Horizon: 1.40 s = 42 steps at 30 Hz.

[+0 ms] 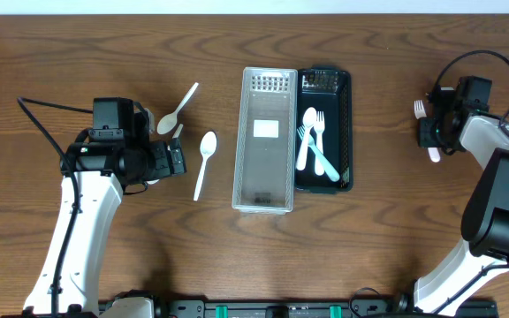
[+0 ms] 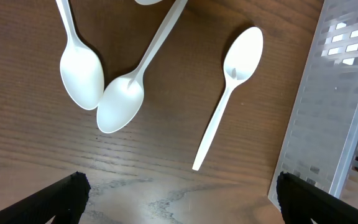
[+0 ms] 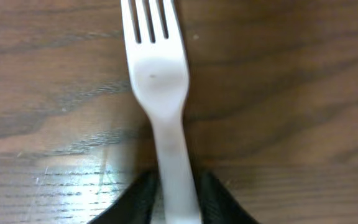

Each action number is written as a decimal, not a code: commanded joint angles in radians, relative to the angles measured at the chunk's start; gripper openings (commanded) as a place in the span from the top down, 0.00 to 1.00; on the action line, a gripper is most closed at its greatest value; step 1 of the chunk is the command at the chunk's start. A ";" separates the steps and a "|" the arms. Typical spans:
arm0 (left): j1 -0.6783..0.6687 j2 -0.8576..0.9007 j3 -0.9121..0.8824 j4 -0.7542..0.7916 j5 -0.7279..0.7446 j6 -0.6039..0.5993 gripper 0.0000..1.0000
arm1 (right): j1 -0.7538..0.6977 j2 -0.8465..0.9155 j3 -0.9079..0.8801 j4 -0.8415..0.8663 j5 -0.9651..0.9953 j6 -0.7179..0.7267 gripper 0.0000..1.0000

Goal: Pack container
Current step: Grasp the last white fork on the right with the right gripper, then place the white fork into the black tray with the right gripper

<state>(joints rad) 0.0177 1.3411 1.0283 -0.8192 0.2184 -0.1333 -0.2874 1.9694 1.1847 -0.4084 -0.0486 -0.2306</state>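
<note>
The right fingers (image 3: pixel 219 205) are still closing around the handle of a white fork at the far right of the worktop (image 1: pixel 104 44), well apart from both containers. The tines point away from the wrist camera and sit low over the wood. Whether they touch the surface cannot be told.

The left fingers (image 2: pixel 64 198) stand wide apart with nothing between them, over bare wood on the left side. A pair of spoons (image 2: pixel 120 106) lies just ahead of them, bowls side by side with their edges meeting and handles running off the top of the wrist view. A lone spoon (image 2: pixel 229 93) lies flat between that pair and the clear container (image 1: pixel 263 168), near its left wall but not touching it.

The clear container sits at the centre of the worktop, its long side running away from the robot. Its far end is perforated, and a pale rectangular patch shows on its floor. The black tray (image 1: pixel 338 106) lies directly against its right side. White cutlery (image 1: pixel 316 146) lies loose in the tray, with at least two forks among the pieces.
</note>
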 commanded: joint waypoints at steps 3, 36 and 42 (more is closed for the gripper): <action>-0.001 0.007 0.017 -0.003 -0.002 0.009 0.02 | -0.006 -0.015 0.000 -0.059 0.022 0.125 0.94; -0.001 0.007 0.017 -0.006 -0.001 -0.002 0.02 | 0.649 -0.294 -0.004 -0.118 -0.045 0.521 0.62; -0.001 0.007 0.017 -0.044 -0.001 -0.001 0.02 | 0.551 -0.392 0.063 -0.143 -0.018 0.491 0.44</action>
<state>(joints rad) 0.0177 1.3411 1.0283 -0.8600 0.2188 -0.1337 0.3286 1.6619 1.1892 -0.5396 -0.0990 0.2737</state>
